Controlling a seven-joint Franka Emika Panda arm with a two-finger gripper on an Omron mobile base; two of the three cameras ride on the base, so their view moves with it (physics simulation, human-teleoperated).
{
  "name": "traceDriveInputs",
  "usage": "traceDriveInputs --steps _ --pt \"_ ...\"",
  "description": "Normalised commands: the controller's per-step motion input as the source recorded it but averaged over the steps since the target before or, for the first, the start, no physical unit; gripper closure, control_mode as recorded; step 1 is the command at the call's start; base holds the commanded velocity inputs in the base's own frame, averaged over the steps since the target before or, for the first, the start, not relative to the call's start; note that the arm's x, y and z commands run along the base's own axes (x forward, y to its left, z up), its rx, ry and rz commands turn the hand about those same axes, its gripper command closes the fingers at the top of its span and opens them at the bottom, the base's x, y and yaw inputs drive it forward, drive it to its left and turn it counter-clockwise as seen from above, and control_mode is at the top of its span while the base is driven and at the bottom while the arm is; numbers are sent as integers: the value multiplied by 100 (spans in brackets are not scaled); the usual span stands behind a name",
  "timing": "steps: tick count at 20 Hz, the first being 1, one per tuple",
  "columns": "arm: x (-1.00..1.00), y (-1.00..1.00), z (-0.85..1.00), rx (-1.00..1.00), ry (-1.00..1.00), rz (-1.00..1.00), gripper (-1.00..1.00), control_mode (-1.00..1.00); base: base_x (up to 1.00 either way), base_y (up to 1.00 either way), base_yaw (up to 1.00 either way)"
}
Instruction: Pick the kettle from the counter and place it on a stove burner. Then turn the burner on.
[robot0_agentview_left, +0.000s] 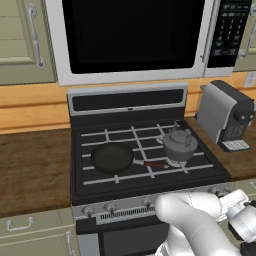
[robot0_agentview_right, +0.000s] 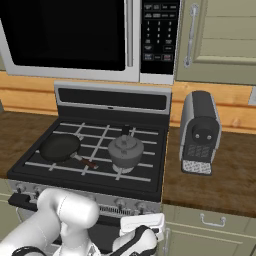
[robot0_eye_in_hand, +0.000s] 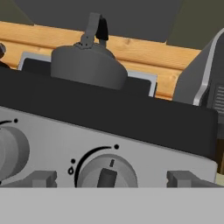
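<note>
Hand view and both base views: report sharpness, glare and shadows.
Hand view: sharp throughout, the knob and kettle equally crisp, no glare. Left base view: flat, even light, only a faint shadow under the frying pan. Right base view: the microwave door stays plain black, without reflections.

White arm folded low, wrist dropped, tool (robot0_eye_in_hand: 107, 178) jaws spread wide, holding nothing

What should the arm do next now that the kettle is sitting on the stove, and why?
Probably ease the open gripper forward onto the knob centred between its fingertips, then close and turn it. The kettle already sits on the front right burner, and that knob's pointer stands upright.
</note>
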Motion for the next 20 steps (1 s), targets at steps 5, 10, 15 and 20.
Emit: traceDriveInputs --steps 5,10,15,20 --pt "2 -1 -4 0 1 0 -100 -100 0 0 0" --pt "0 0 -2 0 1 0 -100 -100 0 0 0" --pt "2 0 0 0 0 0 100 -100 0 0 0" --pt "0 0 0 0 0 0 100 -100 0 0 0"
